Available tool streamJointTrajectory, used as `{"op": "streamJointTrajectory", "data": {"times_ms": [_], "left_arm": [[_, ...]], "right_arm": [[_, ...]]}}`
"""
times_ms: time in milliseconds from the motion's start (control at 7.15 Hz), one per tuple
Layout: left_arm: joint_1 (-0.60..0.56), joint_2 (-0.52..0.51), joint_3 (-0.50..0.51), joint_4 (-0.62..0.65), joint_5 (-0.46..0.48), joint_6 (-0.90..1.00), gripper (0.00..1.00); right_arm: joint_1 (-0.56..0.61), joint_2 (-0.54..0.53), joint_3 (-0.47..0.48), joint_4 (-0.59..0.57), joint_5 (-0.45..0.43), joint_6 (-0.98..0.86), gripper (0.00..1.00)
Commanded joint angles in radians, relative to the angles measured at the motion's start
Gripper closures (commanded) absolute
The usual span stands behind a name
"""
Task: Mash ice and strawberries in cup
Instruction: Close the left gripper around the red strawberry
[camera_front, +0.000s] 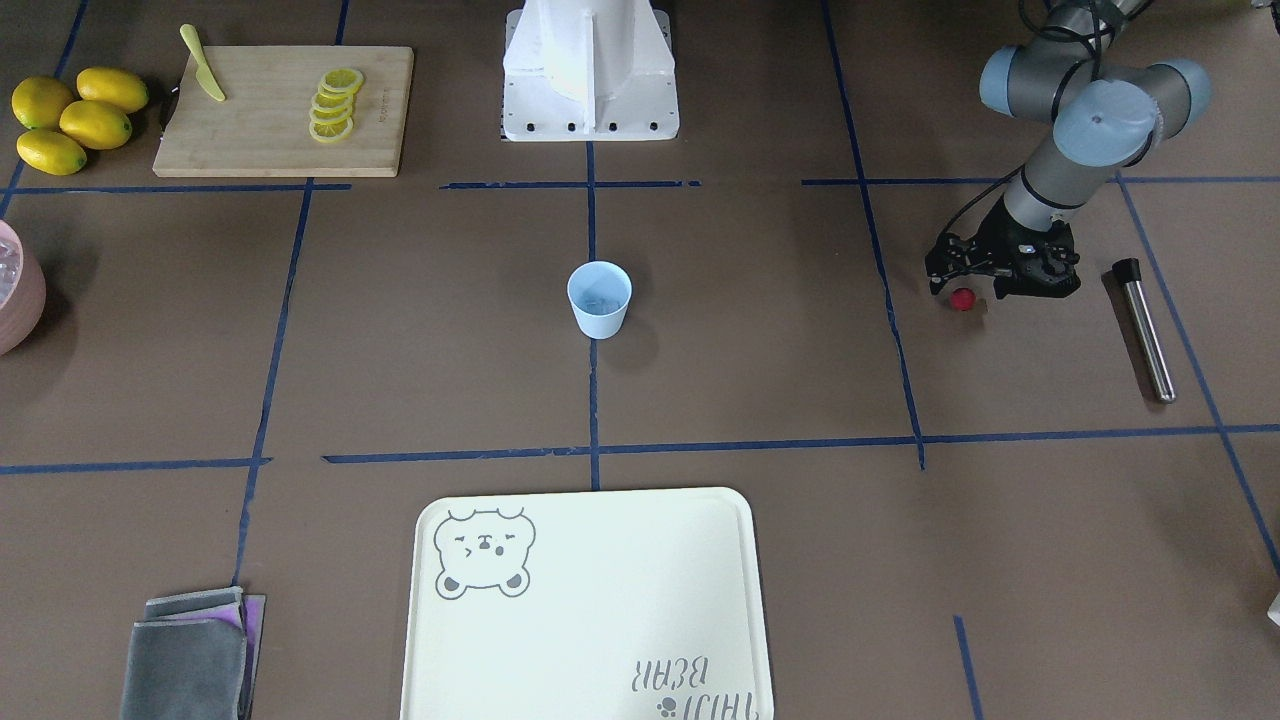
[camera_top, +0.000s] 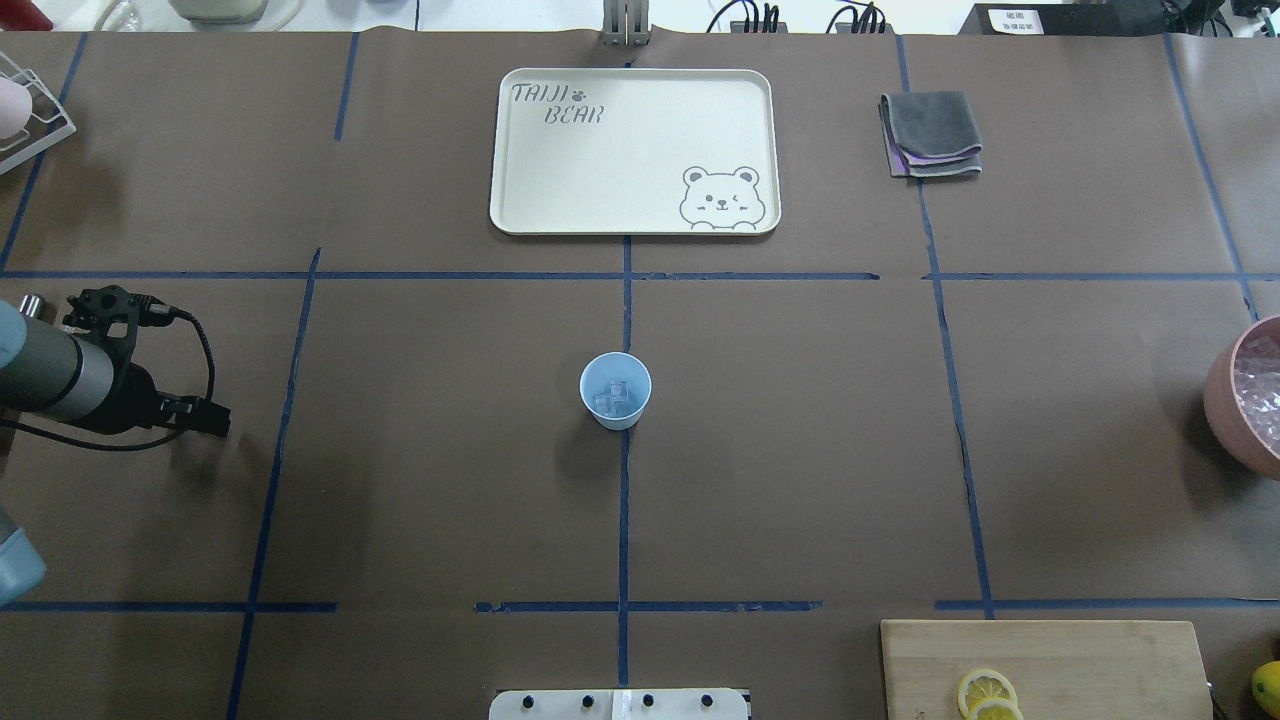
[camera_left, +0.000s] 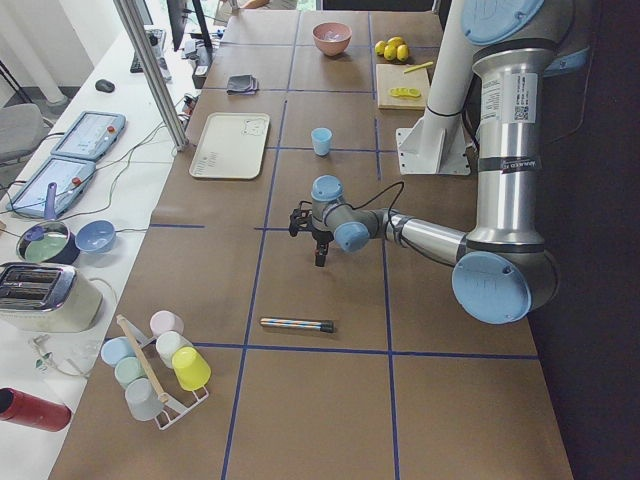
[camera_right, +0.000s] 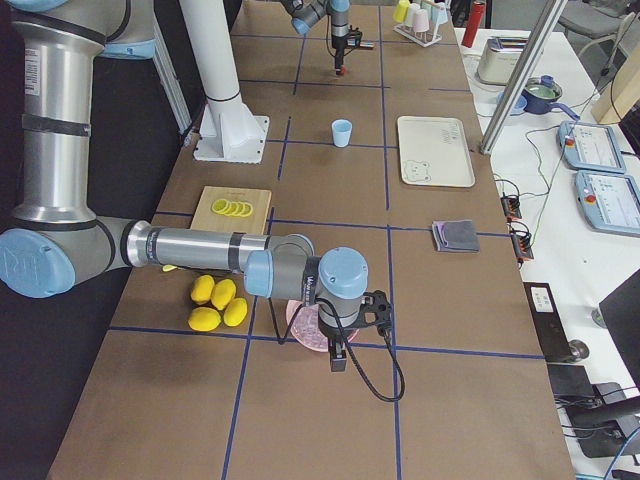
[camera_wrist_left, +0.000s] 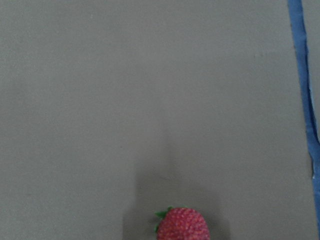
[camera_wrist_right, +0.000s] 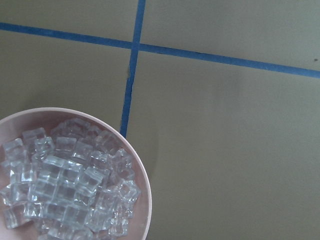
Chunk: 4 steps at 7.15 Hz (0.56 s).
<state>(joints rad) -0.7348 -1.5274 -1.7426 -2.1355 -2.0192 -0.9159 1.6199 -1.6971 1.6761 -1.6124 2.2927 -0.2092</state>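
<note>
The light-blue cup (camera_front: 600, 310) (camera_top: 615, 405) stands upright at the table's centre with a few clear ice (camera_top: 612, 398) chunks inside. A small red strawberry (camera_front: 962, 299) (camera_wrist_left: 182, 226) lies on the brown paper on the robot's left side. My left gripper (camera_front: 968, 288) (camera_top: 200, 415) points straight down over it. It looks open, one finger on each side of the berry. My right gripper (camera_right: 338, 362) hangs beside a pink bowl (camera_wrist_right: 142, 200) full of ice cubes (camera_wrist_right: 65, 185). It shows only in the right side view, so I cannot tell whether it is open or shut.
A steel rod with a black end (camera_front: 1145, 335) lies beside the left gripper. A cream tray (camera_top: 520, 215) and a folded grey cloth (camera_top: 930, 135) sit on the far side. The cutting board (camera_front: 260, 140) holds lemon slices and a yellow knife, with whole lemons (camera_front: 75, 120) next to it.
</note>
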Motion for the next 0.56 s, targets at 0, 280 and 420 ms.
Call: {"op": "streamJointTrajectory", "data": {"times_ms": [0,280,420], "left_arm": [[-0.003,-0.002,0.008,0.000,0.001,0.002,0.06],[-0.003,-0.016,0.015,0.000,0.001,0.002,0.15],[-0.006,-0.019,0.018,0.000,0.001,0.000,0.25]], "right_arm": [[0.000,0.001,0.001,0.000,-0.001,-0.001,0.00],[0.000,0.002,0.001,0.000,-0.001,-0.002,0.00],[0.002,0.002,0.005,0.000,-0.001,-0.003,0.00]]}}
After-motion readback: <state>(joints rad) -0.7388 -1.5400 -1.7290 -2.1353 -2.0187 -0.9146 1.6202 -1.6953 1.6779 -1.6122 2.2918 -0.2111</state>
